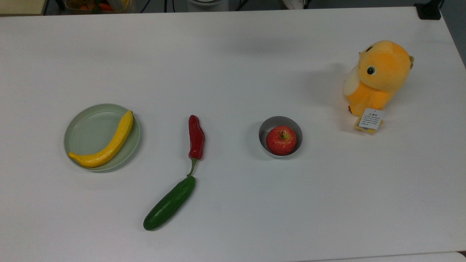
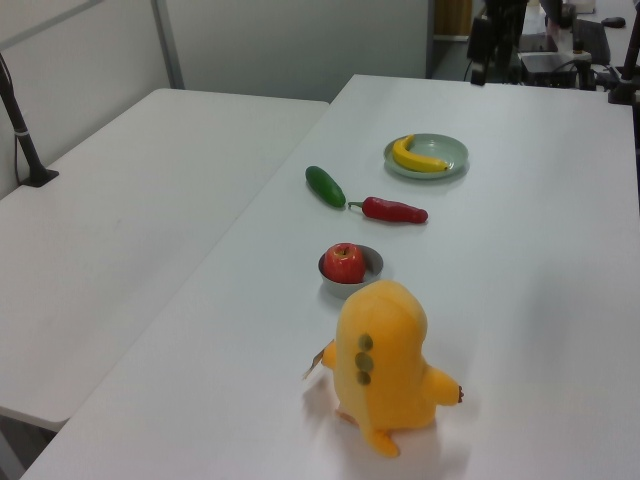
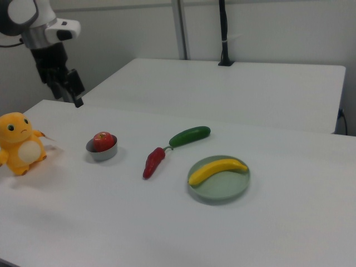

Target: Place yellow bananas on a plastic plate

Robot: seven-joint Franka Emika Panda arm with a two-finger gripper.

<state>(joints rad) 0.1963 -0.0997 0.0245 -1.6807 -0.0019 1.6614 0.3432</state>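
The yellow banana [image 1: 105, 143] lies curved across the pale mint-green plastic plate [image 1: 85, 133], its ends reaching the rim, at the top view's left. It is also on the plate [image 3: 222, 186] as the banana [image 3: 217, 170] in the right view, and on the far plate [image 2: 447, 154] as the banana [image 2: 417, 157] in the left view. My gripper [image 3: 69, 99] hangs high above the table's far edge, behind the metal bowl in the right view, well away from the plate. It is open and holds nothing.
A red chili pepper [image 1: 196, 138] and a dark green cucumber [image 1: 169, 203] lie mid-table. A small grey metal bowl [image 1: 265, 128] holds a red apple [image 1: 281, 140]. An orange plush toy [image 1: 376, 78] stands at the top view's right.
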